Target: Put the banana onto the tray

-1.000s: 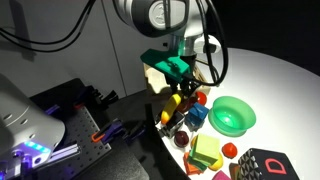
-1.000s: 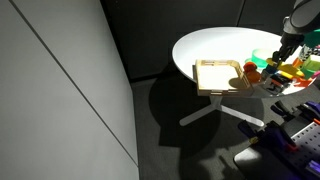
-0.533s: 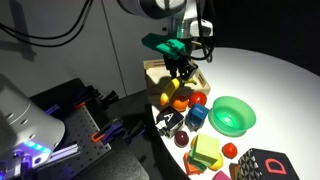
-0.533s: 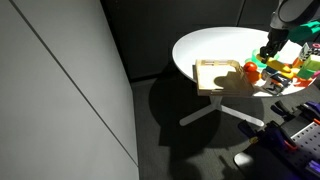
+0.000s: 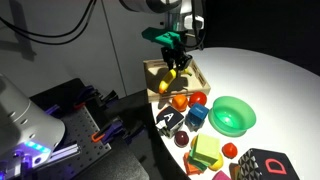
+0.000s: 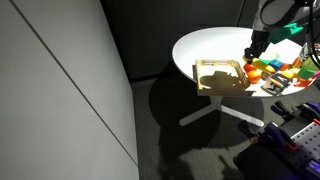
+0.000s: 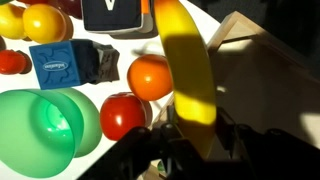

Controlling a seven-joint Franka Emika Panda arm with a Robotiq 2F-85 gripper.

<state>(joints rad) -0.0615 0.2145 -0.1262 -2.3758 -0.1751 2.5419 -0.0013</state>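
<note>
Gripper has moved off the toy pile, clamping the curved yellow toy banana.
Shallow light-wood square tray is sitting just below it; lowering and releasing remaining.

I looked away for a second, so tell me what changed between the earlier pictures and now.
The hand, shut on the banana throughout, lifted it away from the toys and carried it across to the tray. The banana now hangs about over the tray's near rim. Nothing was let go. The tray, the green bowl and the toys stayed put.
</note>
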